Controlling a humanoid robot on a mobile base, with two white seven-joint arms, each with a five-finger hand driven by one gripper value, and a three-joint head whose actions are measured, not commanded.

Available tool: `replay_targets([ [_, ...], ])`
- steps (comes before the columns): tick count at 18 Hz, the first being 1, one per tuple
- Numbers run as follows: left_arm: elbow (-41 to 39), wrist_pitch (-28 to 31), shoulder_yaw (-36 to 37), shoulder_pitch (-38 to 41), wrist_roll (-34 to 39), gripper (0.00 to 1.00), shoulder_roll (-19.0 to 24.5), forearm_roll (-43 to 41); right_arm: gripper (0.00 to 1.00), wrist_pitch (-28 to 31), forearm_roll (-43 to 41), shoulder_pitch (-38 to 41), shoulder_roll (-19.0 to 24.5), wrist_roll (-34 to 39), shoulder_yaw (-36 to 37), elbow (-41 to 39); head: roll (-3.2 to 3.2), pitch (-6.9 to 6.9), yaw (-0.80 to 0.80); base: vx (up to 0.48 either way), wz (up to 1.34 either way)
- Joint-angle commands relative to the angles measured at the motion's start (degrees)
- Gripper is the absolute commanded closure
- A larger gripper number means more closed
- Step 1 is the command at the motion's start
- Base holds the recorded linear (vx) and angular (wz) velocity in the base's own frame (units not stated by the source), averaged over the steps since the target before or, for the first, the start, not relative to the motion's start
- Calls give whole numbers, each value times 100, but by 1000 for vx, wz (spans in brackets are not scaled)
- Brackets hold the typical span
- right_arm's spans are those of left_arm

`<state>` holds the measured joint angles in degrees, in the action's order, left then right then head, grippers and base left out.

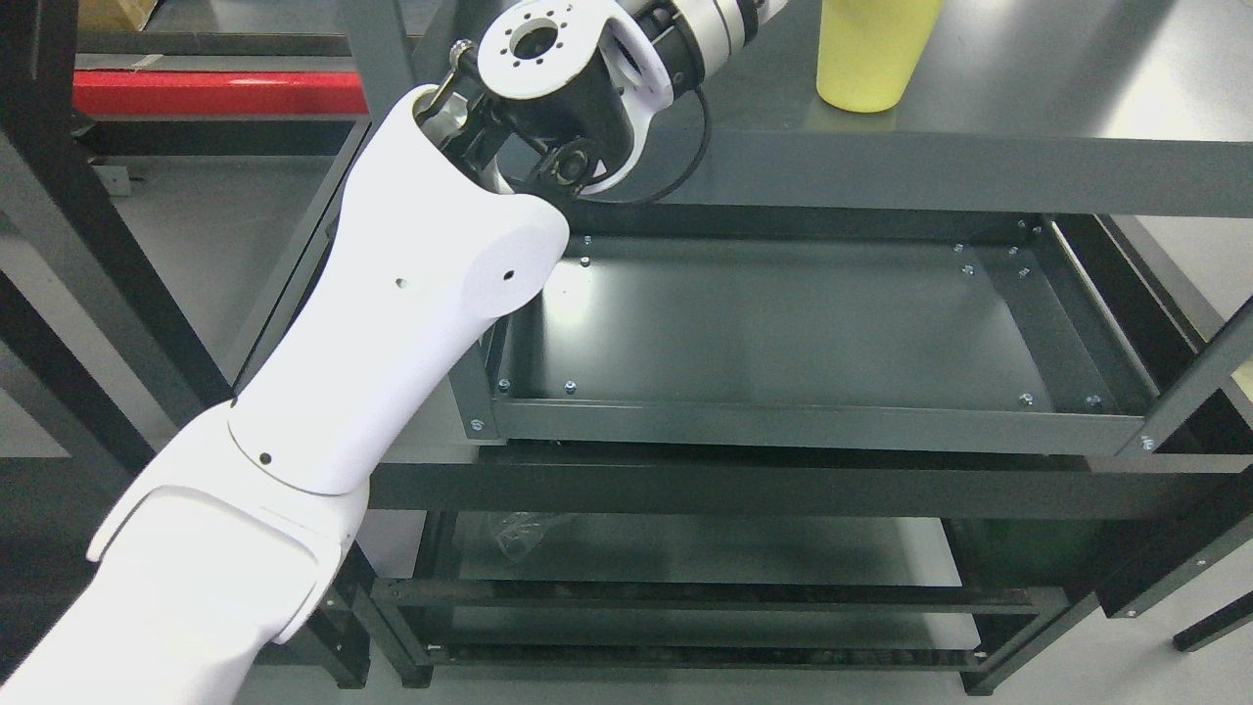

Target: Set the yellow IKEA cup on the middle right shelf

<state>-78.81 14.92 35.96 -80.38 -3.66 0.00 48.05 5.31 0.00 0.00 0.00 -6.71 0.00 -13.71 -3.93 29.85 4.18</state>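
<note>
A yellow cup (871, 54) stands upright on a grey shelf surface (1028, 88) at the top of the head view; its rim is cut off by the picture's top edge. My left arm (392, 323) comes in from the lower left and reaches up toward the top edge. Its wrist (587, 59) ends near the top edge, just left of the cup. The hand itself is out of the picture, so I cannot see it or whether it touches the cup. The right arm is not in view.
Below the cup's shelf is a dark tray-like shelf (783, 323) with raised rims and screws. Lower shelves (685, 558) show beneath it. Black frame posts (88, 284) stand at the left, with a red bar (215, 93) behind. A slanted post (1199, 382) stands at the right.
</note>
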Motion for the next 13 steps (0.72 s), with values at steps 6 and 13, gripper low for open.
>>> replay_targets([
  [6,-722,19,61,259,-3,1,100,767,1,5,-141,79,-100,3,-97,0,0,0,0,0,0],
  [13,-1267,107,209,707,-3,1,100,1294,1,5,-141,79,-100,3,-97,0,0,0,0,0,0],
])
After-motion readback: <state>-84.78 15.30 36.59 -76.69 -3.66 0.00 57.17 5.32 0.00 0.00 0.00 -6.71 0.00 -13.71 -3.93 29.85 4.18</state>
